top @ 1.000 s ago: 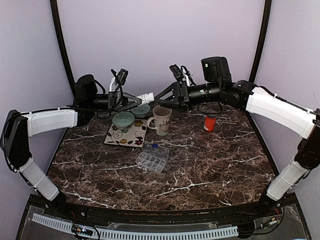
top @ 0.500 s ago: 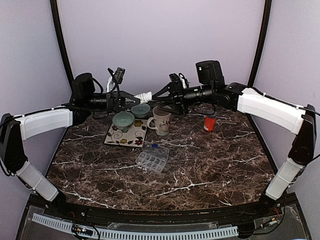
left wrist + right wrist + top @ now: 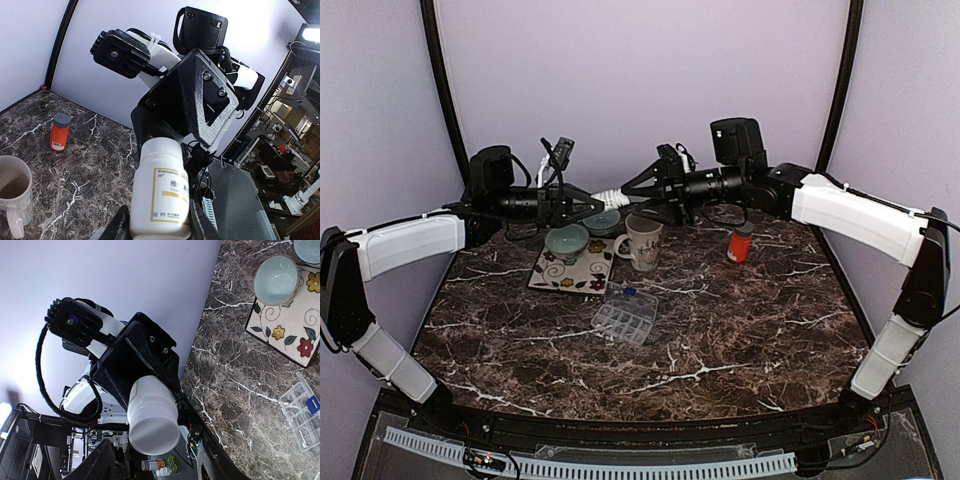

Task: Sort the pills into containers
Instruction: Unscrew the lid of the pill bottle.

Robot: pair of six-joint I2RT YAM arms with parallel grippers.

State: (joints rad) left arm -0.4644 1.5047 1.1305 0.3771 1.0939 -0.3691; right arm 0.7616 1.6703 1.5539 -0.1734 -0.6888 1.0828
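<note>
My left gripper (image 3: 595, 200) is shut on a white pill bottle (image 3: 611, 195) and holds it on its side in the air above the back of the table. In the left wrist view the bottle (image 3: 161, 192) sits between the jaws, cap end pointing at my right gripper (image 3: 638, 190). In the right wrist view the bottle's cap end (image 3: 153, 417) faces the camera. My right gripper (image 3: 152, 462) is open, its fingers wide on either side of the cap and apart from it. A clear pill organizer (image 3: 626, 315) lies mid-table.
A floral tile (image 3: 575, 272) carries a teal bowl (image 3: 566, 241); a second teal bowl (image 3: 603, 220) and a beige mug (image 3: 644, 240) stand beside it. An orange bottle (image 3: 741, 243) stands at the back right. The purple back wall is close behind both grippers.
My right gripper has moved left and a little up, closer to the bottle's cap end. My left gripper has kept hold of the white bottle, shifting only slightly.
</note>
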